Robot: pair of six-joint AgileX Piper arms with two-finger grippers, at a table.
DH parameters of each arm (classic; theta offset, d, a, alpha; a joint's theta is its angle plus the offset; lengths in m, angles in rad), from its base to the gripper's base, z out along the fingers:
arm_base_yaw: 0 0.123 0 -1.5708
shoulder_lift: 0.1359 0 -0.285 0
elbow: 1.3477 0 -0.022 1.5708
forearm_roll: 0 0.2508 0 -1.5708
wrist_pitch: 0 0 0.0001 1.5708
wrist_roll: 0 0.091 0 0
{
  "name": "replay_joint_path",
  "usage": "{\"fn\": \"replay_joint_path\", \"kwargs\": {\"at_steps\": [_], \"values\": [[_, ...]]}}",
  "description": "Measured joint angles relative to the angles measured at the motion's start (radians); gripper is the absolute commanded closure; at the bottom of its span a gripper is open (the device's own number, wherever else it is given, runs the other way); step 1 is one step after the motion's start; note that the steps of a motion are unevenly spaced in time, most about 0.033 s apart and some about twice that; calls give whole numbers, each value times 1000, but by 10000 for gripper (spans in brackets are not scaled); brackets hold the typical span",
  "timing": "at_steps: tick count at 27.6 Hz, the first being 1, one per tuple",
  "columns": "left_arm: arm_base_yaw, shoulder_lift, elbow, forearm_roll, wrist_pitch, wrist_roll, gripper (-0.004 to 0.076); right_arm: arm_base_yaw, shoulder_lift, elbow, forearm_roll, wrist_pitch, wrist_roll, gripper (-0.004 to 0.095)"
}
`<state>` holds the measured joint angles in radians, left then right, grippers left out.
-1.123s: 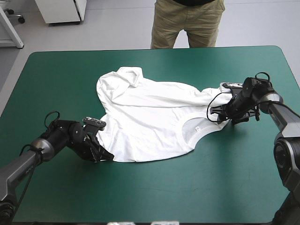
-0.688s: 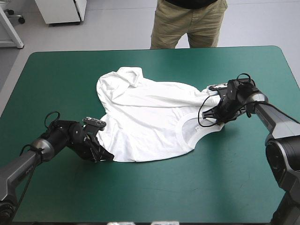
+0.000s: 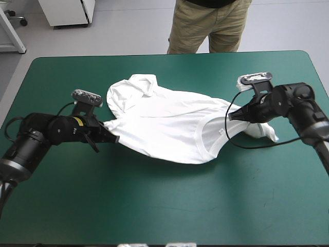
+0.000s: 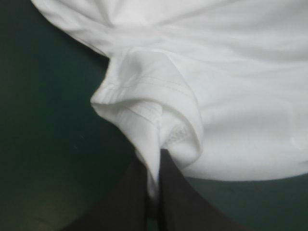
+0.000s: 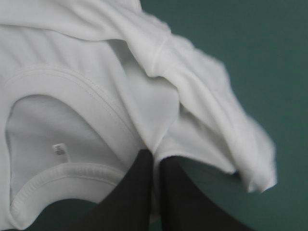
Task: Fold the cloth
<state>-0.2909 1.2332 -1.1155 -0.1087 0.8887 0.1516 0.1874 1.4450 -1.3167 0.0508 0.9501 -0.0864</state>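
- T-shirt (image 3: 169, 128) lies across the middle of the teal-green cover (image 3: 154, 206), white and drawn out long between the two arms, with its neck opening toward the right arm.
- At the shirt's left end, the left gripper (image 3: 109, 135) holds a hemmed corner. In the left wrist view its black fingers (image 4: 130, 202) are all but closed, with a thin fold of cloth pinched between them.
- At the shirt's right end, the right gripper (image 3: 232, 115) grips the fabric just beside the neckline. In the right wrist view its fingers (image 5: 185, 202) are pressed nearly together on a fold.
- The ribbed collar (image 5: 62, 173) curves beside that gripper, with a small label (image 5: 60, 149) inside it.
- One sleeve (image 3: 262, 131) trails loose past the right gripper toward the table's right edge and rests on the cover.
- The shirt's far-left part is bunched in soft folds.
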Motion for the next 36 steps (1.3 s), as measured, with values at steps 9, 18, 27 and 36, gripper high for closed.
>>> {"fn": "replay_joint_path", "kwargs": {"at_steps": [9, 18, 27, 36], "values": [[0, -7, -528, 122, 137, -15, 733, 0, -292, -273, 94, 76, -77, 925], [0, -23, -1087, 166, 138, -15, 733, 0, -322, -761, 129, 84, -122, 925], [0, -35, -1382, 177, 72, 8, 733, 0, -340, -1104, 142, 86, -162, 925], [0, -47, -1429, 187, 92, 19, 733, 0, -346, -1165, 112, 154, -164, 923]]}}
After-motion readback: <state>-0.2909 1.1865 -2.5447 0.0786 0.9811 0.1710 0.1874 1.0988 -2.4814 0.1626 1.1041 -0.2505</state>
